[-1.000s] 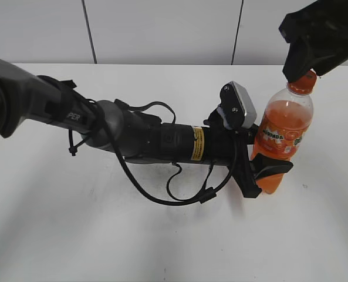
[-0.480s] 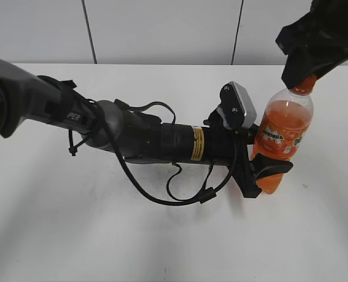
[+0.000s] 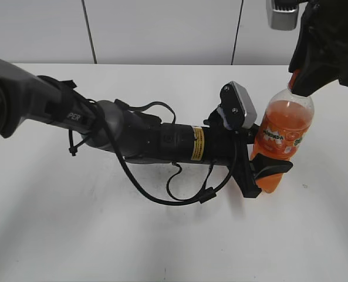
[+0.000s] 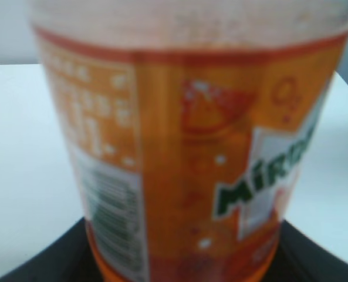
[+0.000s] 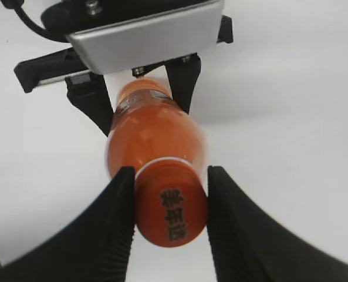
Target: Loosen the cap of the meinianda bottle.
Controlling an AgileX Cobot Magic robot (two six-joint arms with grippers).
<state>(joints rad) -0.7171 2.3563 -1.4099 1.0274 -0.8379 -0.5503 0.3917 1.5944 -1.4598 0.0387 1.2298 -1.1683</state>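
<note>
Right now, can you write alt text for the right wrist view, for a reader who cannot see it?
Two black fingers press the sides of an orange cap on a soda bottle, seen from above. Further down, another gripper clamps the bottle's body over a white table.

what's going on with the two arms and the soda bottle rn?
Cap loosening, mid-grip. The left gripper is clamped around the lower body of the meinianda bottle, holding it upright on the white table. The right gripper has come in from above, and its fingers sit on either side of the orange cap, touching it. Whether the cap has turned at all can't be told from these views.
</note>
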